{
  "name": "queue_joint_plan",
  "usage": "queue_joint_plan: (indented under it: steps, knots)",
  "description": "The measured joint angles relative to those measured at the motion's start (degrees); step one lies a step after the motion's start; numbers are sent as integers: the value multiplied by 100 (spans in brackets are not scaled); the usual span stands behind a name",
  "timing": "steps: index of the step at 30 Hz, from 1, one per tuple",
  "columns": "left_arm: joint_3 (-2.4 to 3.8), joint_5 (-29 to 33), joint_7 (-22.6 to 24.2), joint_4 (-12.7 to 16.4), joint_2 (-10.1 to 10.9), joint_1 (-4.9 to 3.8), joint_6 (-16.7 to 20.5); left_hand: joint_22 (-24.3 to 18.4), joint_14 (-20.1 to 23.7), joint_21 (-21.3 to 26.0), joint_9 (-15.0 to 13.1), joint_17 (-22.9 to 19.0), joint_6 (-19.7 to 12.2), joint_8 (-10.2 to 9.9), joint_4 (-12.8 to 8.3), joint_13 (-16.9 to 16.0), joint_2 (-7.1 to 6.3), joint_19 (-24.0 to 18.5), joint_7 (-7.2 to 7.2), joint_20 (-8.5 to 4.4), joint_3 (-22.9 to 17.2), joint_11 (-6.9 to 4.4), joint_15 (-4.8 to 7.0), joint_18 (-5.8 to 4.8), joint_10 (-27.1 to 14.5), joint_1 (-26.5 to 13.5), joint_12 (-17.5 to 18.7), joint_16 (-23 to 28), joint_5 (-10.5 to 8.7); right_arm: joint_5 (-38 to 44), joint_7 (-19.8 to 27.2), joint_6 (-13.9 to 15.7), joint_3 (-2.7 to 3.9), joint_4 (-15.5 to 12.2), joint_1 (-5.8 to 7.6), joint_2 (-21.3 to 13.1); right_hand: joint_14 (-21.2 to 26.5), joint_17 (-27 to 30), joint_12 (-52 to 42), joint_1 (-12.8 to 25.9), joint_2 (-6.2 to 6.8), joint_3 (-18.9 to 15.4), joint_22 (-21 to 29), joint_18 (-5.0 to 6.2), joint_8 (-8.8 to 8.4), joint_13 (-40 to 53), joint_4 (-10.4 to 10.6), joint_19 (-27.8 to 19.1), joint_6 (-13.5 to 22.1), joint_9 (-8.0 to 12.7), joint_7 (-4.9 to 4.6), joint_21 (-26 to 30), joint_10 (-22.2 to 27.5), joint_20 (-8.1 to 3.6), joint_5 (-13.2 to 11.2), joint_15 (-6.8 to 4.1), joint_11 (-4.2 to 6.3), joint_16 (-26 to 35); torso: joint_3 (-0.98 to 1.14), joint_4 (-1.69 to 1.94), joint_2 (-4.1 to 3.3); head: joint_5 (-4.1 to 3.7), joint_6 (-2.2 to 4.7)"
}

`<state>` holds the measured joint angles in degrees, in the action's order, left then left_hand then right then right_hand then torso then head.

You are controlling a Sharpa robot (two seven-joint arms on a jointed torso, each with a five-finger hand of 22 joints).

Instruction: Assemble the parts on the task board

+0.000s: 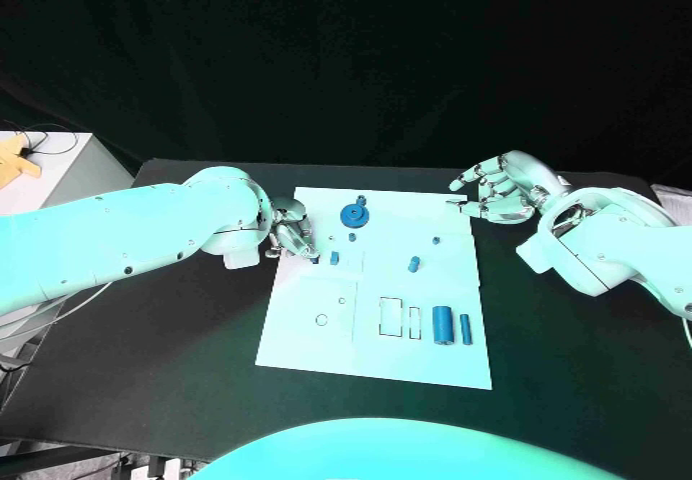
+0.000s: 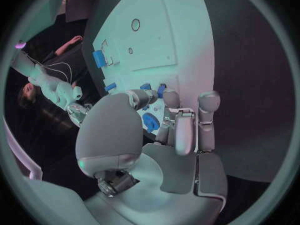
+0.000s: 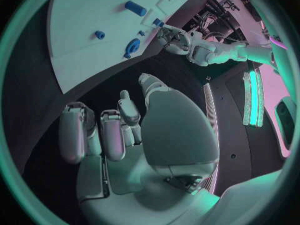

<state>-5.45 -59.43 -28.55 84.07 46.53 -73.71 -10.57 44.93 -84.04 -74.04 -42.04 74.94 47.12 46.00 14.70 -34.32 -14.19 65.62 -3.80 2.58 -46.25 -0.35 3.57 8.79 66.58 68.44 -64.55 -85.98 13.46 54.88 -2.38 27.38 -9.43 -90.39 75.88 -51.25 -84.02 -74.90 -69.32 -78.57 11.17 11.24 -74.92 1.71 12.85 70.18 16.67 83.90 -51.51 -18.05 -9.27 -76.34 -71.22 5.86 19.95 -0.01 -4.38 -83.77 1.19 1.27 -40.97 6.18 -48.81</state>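
The task board (image 1: 378,345) is seen in the middle of the head view, on the black table (image 1: 577,340). On its upper part a round blue gear-like part (image 1: 352,215) is placed, with a small blue piece (image 1: 353,238) just below it and a short blue peg (image 1: 413,265) nearer the centre. Toward the lower right of the board two upright blue cylinders (image 1: 444,326) are set side by side, beside rectangular outlines (image 1: 394,317).

The left hand (image 1: 290,232) is held over the board's upper left edge, fingers pointed down. A small blue part (image 1: 335,258) is seen just right of the fingertips — whether it is pinched or merely near cannot be told. In the left wrist view blue pieces (image 2: 150,121) lie close between the fingers (image 2: 185,130), again unclear as to contact.

The right hand (image 1: 498,190) is raised at the board's upper right corner — fingers loosely curled and apart, nothing held.
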Motion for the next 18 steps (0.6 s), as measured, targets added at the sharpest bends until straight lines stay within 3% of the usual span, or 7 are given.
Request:
queue_joint_plan:
  steps: [18]
  knots:
    - [-31,-35,-7,-45,-63,-8,-74,5,0,0,-3,-1,8,1,0,-19,-8,0,-10,0,0,10,0,0,10,-8,0,0,10,2,0,0,0,0,-1,-4,0,0,0,0,0,0,1,0,0,0,0,0,0,0,0,0,0,0,0,0,0,0,7,-1,-2,-26,-27]
